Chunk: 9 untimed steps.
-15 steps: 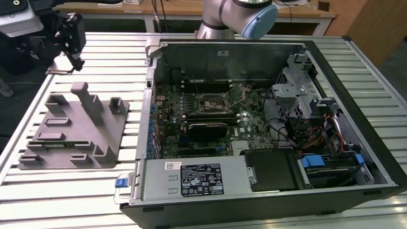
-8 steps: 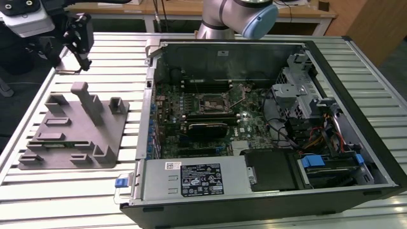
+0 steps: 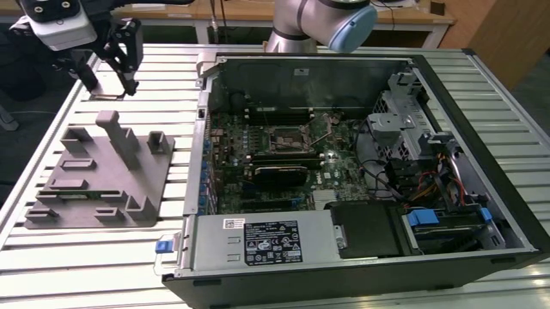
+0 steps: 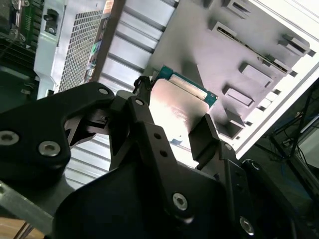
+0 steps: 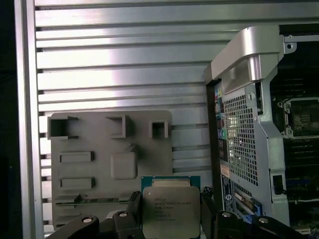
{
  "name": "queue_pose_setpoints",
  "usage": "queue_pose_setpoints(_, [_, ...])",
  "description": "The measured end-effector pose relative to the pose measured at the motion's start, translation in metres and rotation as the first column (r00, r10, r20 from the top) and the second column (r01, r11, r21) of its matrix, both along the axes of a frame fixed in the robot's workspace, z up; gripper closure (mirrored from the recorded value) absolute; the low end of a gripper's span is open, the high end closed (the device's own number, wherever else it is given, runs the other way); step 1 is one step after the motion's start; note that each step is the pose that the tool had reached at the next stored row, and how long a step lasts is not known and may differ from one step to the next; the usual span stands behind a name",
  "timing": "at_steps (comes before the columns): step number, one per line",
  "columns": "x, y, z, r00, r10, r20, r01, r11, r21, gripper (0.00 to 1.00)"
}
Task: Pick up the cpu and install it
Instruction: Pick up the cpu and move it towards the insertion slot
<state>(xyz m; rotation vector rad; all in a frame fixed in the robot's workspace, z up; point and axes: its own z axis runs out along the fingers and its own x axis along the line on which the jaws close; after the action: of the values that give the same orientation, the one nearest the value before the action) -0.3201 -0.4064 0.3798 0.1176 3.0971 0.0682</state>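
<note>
The cpu [image 5: 171, 211], a flat square chip with a pale silver top and a green rim, sits between my gripper's black fingers [image 5: 133, 204] in both wrist views. The gripper [image 5: 170, 215] is shut on the cpu [image 4: 177, 107] and holds it in the air above the grey tray [image 5: 99, 144]. In the exterior view the gripper [image 3: 110, 87] hangs high above the tray, near its edge on the case's side. The open processor socket [image 3: 288, 138] lies in the middle of the motherboard, well off to the exterior view's right of the gripper.
An open computer case [image 3: 464, 77] lies on the slatted metal table [image 3: 69, 257], its wall [image 3: 203, 116] standing between tray and motherboard. Inside are a power supply [image 3: 257, 241], drive bays [image 3: 404, 122] and loose cables [image 3: 429, 187]. Upright blocks [image 3: 116, 138] rise from the tray.
</note>
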Motion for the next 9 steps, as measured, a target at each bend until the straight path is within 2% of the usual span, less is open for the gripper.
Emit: queue_pose_setpoints(9, [0.022, 0.0, 0.0, 1.0, 0.0, -0.0001, 0.0, 1.0, -0.0001, 0.45])
